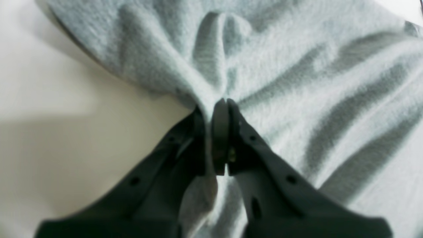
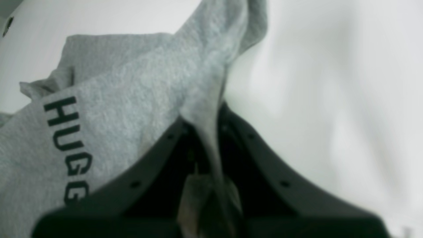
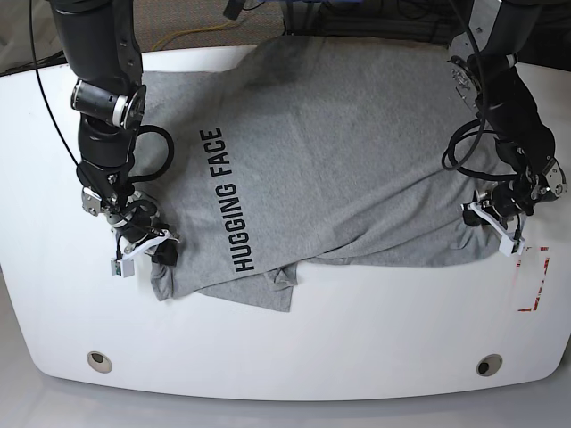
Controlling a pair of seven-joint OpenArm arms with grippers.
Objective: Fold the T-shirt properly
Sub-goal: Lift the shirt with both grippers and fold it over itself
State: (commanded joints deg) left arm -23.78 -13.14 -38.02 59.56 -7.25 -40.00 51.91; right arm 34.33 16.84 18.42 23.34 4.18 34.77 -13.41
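White tabletop (image 3: 205,361) underneath, and across it spreads the grey T-shirt (image 3: 303,169), HUGGING FACE showing, its far end reaching the table's far edge in the base view. Left gripper (image 1: 211,109) clamps a fold; right gripper (image 2: 206,115) pinches another, cloth hiding its fingertips! Up close, the right wrist view blurs the pinched fabric.

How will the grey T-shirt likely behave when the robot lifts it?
The T-shirt is probably floppy, since it bends into soft folds at the left end effector. It will likely sag between two grips, as the cloth looks thin. Its matte knit surface suggests little slipping.
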